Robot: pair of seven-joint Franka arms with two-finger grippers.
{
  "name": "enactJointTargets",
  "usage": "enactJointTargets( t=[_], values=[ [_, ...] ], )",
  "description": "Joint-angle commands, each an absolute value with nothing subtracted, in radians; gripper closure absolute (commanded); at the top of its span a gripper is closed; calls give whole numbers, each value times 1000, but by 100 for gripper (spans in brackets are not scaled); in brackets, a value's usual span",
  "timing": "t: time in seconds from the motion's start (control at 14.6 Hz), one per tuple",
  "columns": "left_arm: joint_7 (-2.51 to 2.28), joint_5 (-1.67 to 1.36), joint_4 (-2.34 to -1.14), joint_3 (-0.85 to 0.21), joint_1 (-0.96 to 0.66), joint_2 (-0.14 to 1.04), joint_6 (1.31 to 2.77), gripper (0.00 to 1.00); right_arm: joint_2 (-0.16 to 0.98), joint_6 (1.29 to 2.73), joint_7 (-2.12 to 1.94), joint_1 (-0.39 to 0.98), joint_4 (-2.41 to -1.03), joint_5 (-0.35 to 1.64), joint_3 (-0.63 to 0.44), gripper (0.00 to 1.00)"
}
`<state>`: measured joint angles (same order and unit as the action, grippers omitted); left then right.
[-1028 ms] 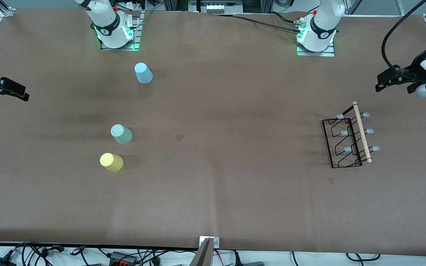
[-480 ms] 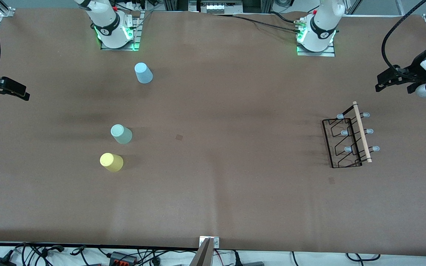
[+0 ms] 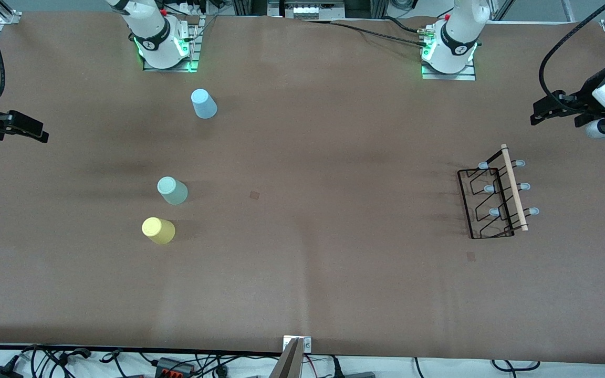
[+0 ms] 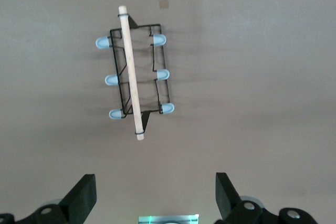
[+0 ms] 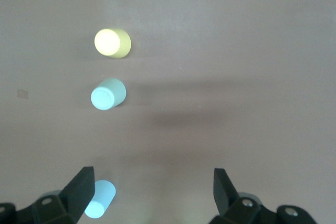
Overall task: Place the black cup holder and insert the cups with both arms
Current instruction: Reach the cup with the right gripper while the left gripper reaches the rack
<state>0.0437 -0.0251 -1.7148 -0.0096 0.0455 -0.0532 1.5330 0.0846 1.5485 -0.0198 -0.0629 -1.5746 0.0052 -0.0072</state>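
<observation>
The black cup holder [image 3: 496, 198] stands on the table toward the left arm's end, its wooden rod on top and pale-tipped pegs on both sides; the left wrist view shows it whole [image 4: 134, 80]. Three cups stand narrow end up toward the right arm's end: light blue [image 3: 204, 103] nearest the bases, sage green [image 3: 171, 190], and yellow [image 3: 158, 230] nearest the front camera. The right wrist view shows the yellow cup [image 5: 112, 43], the green cup [image 5: 107, 94] and the blue cup [image 5: 100, 205]. My left gripper [image 3: 540, 113] [image 4: 156, 195] hangs open over the table's end, apart from the holder. My right gripper [image 3: 37, 132] [image 5: 154, 190] hangs open over the other end.
Brown paper covers the table [image 3: 302, 273]. Two small darker patches lie on it, one [image 3: 254, 195] mid-table and one [image 3: 470, 256] by the holder. Both arm bases [image 3: 163, 44] [image 3: 450, 50] stand along the table's edge. Cables [image 3: 124, 362] run below the nearer edge.
Both grippers have shifted only slightly: the left a little up in the front view, the right a little toward the table's middle. The cups and the holder have not moved.
</observation>
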Motion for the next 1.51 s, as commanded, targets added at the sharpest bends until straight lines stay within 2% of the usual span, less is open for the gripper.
enactJointTargets(
  t=[0.0,0.21,0.34,0.55,0.75,0.96,1.23,1.44],
  values=[
    [60,-29,-1692,-5,74,-5,1520,0,75,1583,-8,-55,-1679,37,-2,0],
    [63,-29,-1634,-5,80,64,1470,0,29,1877,-6,-37,-1944,81,-2,0],
    [63,-26,-1646,-5,80,87,1445,0,37,2023,-6,-2,-2052,81,11,0],
    [61,-23,-1663,-5,90,165,1556,0,72,2357,-6,72,-2219,80,20,0],
    [60,67,-1796,-11,91,169,1780,0,161,2440,17,107,-2226,80,31,0],
    [60,67,-1917,-12,101,163,1922,2,224,2520,38,135,-2237,81,31,0],
    [67,66,-2063,-12,106,161,2155,4,276,2559,60,146,-2238,81,31,0],
    [67,66,-2111,-14,106,163,2217,11,288,2556,63,152,-2241,81,31,0]
  ],
)
